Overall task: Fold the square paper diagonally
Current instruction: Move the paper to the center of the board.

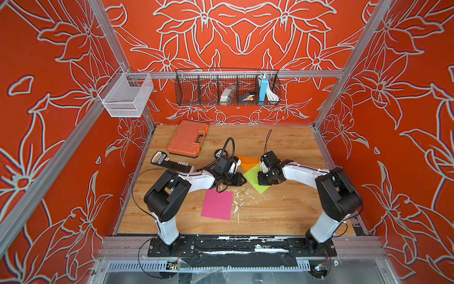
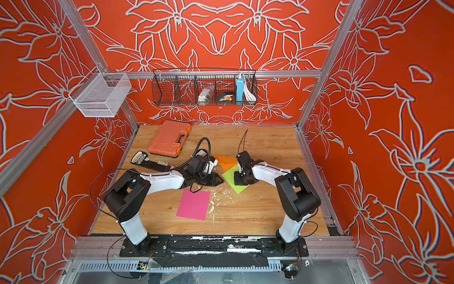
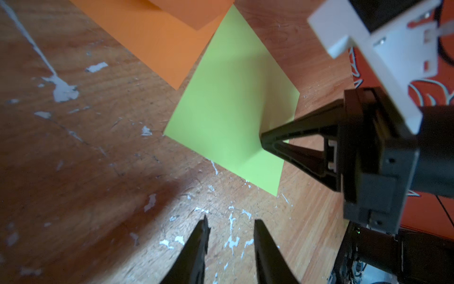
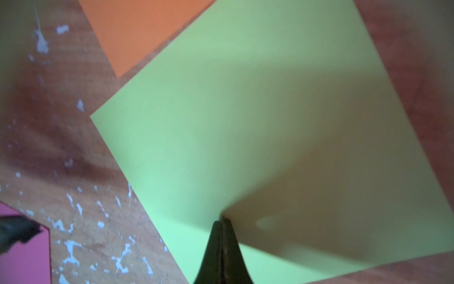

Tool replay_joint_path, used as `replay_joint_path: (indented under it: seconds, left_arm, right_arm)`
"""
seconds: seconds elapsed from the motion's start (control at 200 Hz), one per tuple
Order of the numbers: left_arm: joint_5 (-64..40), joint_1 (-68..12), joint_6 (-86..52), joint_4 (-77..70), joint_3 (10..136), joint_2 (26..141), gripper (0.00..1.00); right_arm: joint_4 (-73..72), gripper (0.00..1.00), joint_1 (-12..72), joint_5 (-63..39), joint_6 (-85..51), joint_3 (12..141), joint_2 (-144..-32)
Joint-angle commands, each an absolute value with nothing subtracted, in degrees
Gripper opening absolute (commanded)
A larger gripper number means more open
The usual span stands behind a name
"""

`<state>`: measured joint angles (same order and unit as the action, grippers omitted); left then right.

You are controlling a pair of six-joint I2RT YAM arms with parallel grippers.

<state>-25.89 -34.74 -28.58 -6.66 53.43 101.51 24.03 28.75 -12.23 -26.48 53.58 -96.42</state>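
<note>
The square paper is a lime-green sheet (image 1: pixel 253 178) (image 2: pixel 229 178) lying on the wooden table between the two arms. My right gripper (image 1: pixel 261 182) (image 4: pixel 222 218) is shut with its tips on the sheet near its right edge. The paper (image 4: pixel 221 123) lies flat around the tips, with a shadow running from them in the left wrist view (image 3: pixel 228 110). My left gripper (image 3: pixel 231 221) (image 1: pixel 242 180) stands open over bare wood just off the sheet's left corner. It holds nothing and does not touch the paper.
A folded orange paper (image 1: pixel 248 161) overlaps the green sheet's far corner. A pink sheet (image 1: pixel 217 204) lies nearer the front. An orange tool case (image 1: pixel 188 137) and a black socket rail (image 1: pixel 172 164) sit at back left. White flecks dot the wood.
</note>
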Motion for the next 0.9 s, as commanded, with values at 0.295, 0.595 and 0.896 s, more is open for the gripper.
replay_joint_path:
  seconds: [0.295,0.595,0.896]
  left_arm:
    - [-27.2,-41.7,-26.8,-6.1,58.4,103.0,0.39]
    - [-25.6,-43.2,-27.9,-2.9,67.4,108.4,0.38]
    - [-26.0,-43.1,-27.2,-0.8,70.6,113.2,0.36]
  right_arm:
    - [35.3,0.32,23.6,-12.7,-25.3,49.5,-80.9]
    - [34.6,0.76,11.9,-14.0,-24.8,48.8,-78.5]
    - [30.5,0.77,8.3,-21.0,-24.6,48.8,-83.2]
